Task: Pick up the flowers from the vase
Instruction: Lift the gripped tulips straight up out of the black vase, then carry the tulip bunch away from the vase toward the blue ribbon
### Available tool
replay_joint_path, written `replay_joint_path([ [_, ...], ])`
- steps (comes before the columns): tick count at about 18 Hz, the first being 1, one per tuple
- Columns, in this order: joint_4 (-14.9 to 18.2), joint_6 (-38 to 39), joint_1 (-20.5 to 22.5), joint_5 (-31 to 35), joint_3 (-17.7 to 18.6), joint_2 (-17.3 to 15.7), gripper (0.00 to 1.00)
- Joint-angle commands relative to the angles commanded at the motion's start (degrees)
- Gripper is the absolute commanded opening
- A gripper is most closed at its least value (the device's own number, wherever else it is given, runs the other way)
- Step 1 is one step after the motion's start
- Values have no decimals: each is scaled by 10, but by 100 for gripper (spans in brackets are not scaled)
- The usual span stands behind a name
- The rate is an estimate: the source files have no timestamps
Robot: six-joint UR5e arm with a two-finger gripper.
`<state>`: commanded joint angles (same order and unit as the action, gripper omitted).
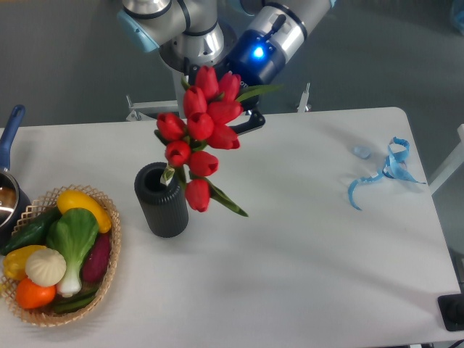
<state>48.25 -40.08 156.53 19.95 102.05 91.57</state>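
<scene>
Red flowers [199, 141] tilted, blooms upper-right, above vase [161, 200]

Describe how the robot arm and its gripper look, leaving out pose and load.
The arm is built of thick silver-grey cylindrical segments with light blue joint caps. The wrist segment shows a glowing blue light. The two-finger gripper is black, mostly hidden behind red tulip buds. No cables show, but the white letters "OT" show on the gripper's body.
</scene>
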Motion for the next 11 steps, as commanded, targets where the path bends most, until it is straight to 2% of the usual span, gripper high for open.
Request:
replay_joint_path([
  [4, -4, -29, 1, 16, -48, 46, 0],
  [5, -4, -39, 1, 43, -65, 56, 0],
  [8, -4, -45, -1, 209, -98, 63, 0],
  [11, -2, -50, -3, 262, -108, 79, 0],
])
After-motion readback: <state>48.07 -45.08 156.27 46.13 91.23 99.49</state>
